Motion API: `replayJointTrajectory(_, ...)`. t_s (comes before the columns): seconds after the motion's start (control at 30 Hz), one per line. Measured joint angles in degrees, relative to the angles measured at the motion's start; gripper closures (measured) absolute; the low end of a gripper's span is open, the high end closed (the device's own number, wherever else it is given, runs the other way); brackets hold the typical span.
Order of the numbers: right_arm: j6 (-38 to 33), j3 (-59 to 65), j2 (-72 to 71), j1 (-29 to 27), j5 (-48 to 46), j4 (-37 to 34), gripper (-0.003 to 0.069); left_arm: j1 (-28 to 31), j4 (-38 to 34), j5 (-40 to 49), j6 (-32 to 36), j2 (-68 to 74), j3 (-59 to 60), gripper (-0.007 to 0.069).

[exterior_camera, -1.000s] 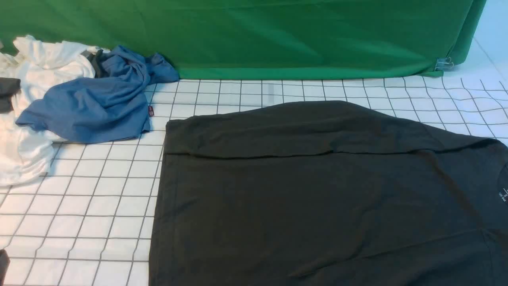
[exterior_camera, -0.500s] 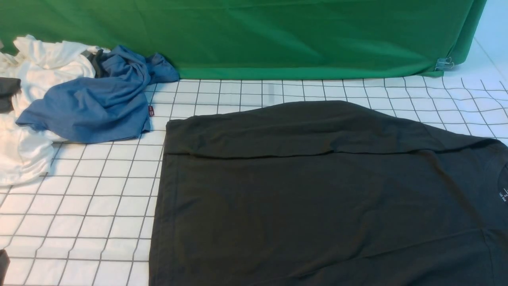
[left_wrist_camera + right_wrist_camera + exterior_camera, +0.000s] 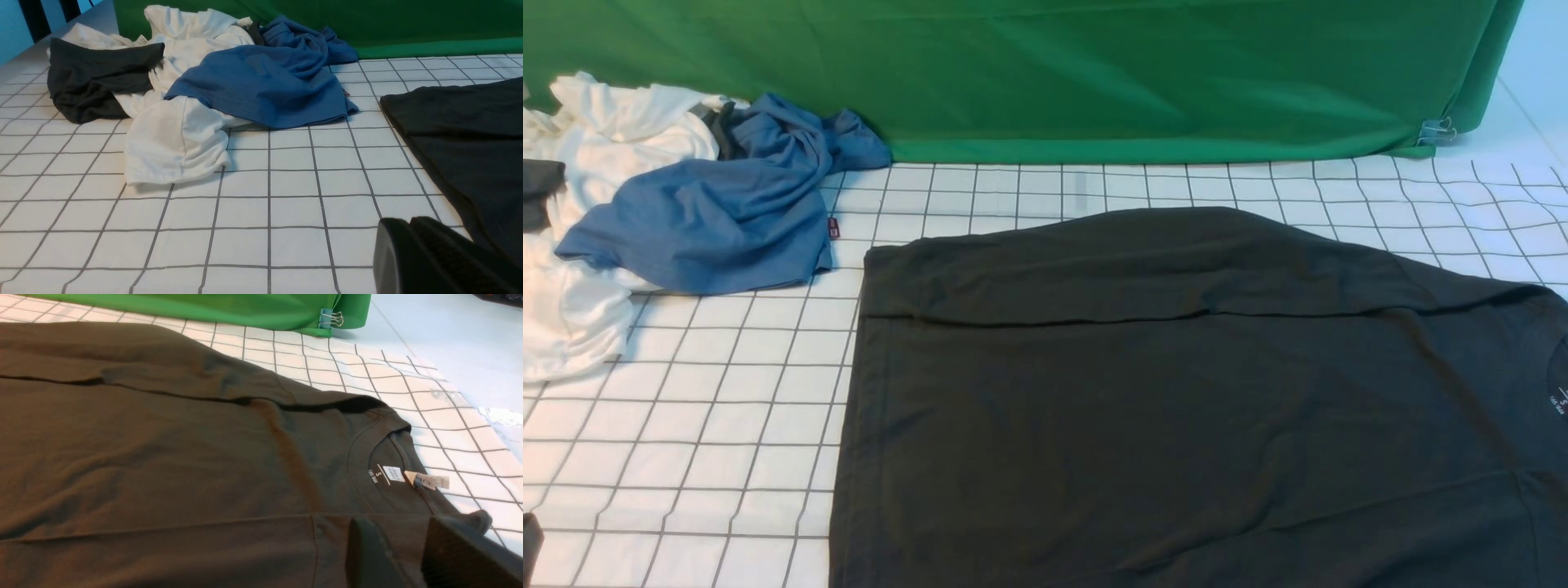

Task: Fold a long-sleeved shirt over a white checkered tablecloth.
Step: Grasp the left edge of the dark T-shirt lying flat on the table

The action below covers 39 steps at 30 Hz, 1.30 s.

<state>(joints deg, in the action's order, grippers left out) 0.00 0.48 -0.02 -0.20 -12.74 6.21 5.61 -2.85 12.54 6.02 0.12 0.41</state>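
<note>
The long-sleeved shirt [image 3: 1176, 392] is very dark charcoal and lies flat on the white checkered tablecloth [image 3: 727, 425], its far sleeve folded in along the top. Its collar with the white neck label [image 3: 393, 473] and a paper tag [image 3: 427, 481] is at the right. In the right wrist view my right gripper [image 3: 398, 522] is part open well above the shirt [image 3: 163, 449] near the collar, with cloth showing in the gap. My left gripper [image 3: 408, 220] is shut and empty above the tablecloth [image 3: 245, 212], beside the shirt's left edge [image 3: 470, 134]. Neither gripper shows clearly in the front view.
A crumpled blue shirt [image 3: 711, 204], a white garment [image 3: 580, 245] and a small dark garment [image 3: 94, 77] are heaped at the back left. The green backdrop [image 3: 1094, 73] hangs behind, held by a binder clip [image 3: 1437, 131]. Bare table surface [image 3: 449, 343] lies beyond the cloth's right edge.
</note>
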Motion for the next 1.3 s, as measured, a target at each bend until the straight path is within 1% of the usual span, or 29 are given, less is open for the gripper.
replayJointTrajectory(0.23,0.00,0.00,0.00,0.00,0.00,0.05,0.0417,0.00,0.00,0.00,0.03,0.00,0.00,0.0653)
replayJointTrajectory(0.4,3.67,0.00,0.00,0.00,0.06,0.05,0.0417,0.00,0.00,0.00,0.03,0.00,0.00,0.0653)
replayJointTrajectory(0.53,4.33,0.00,0.00,0.00,0.19,0.05,0.0417,0.00,-0.12,-0.75,-0.03,0.00,0.00,0.0653)
replayJointTrajectory(0.6,5.06,0.00,0.00,0.00,0.19,-0.09,0.0417,0.00,-5.26,-2.77,-2.91,0.00,0.00,0.0653)
replayJointTrajectory(0.63,6.39,0.00,0.00,0.00,0.37,-0.86,0.0417,0.00,-11.23,-3.84,-6.61,0.00,0.00,0.0653)
replayJointTrajectory(0.67,9.06,0.00,0.00,0.00,0.63,-3.19,0.0417,0.00,-20.14,-4.94,-12.36,0.00,0.00,0.0653)
replayJointTrajectory(0.7,12.15,0.00,0.00,0.00,0.88,-4.86,0.0417,0.00,-24.66,-5.38,-15.33,0.00,0.00,0.0653)
replayJointTrajectory(0.73,16.14,0.00,0.00,0.00,1.16,-8.36,0.0417,0.00,-31.52,-5.66,-19.75,0.00,0.00,0.0653)
replayJointTrajectory(0.77,20.87,0.00,0.00,0.00,1.47,-10.74,0.0417,0.00,-34.87,-5.67,-21.86,0.00,0.00,0.0653)
replayJointTrajectory(0.8,29.70,0.00,0.00,0.00,1.94,-16.20,0.0417,0.00,-40.29,-5.88,-25.25,0.00,0.00,0.0653)
replayJointTrajectory(0.83,35.65,0.00,0.00,0.00,2.18,-19.00,0.0417,0.00,-40.96,-6.01,-25.68,0.00,0.00,0.0653)
replayJointTrajectory(0.9,43.73,0.00,0.00,0.00,2.35,-21.70,0.0417,0.00,-39.98,-6.12,-26.01,0.00,0.00,0.0653)
replayJointTrajectory(0.97,47.29,0.00,0.00,0.00,2.61,-22.95,0.0417,0.00,-38.67,-6.67,-27.12,0.00,0.00,0.0653)
replayJointTrajectory(1.07,47.04,0.00,0.00,0.00,2.85,-23.28,0.0417,0.00,-38.90,-7.66,-32.65,0.00,0.00,0.0653)
replayJointTrajectory(1.13,46.66,0.00,0.00,0.00,3.13,-23.34,0.0417,0.00,-38.95,-8.97,-34.96,0.00,0.00,0.0653)
replayJointTrajectory(1.2,46.17,0.00,0.00,0.00,3.56,-23.40,0.0417,0.00,-38.25,-9.69,-34.87,0.00,-0.10,0.0653)
replayJointTrajectory(1.27,44.50,0.00,0.00,0.00,4.82,-23.48,0.0417,0.00,-36.49,-8.85,-33.31,0.00,-1.25,0.0653)
replayJointTrajectory(1.3,41.35,0.00,0.00,0.06,6.76,-23.53,0.0419,0.00,-33.10,-6.21,-28.84,-0.06,-5.14,0.0653)
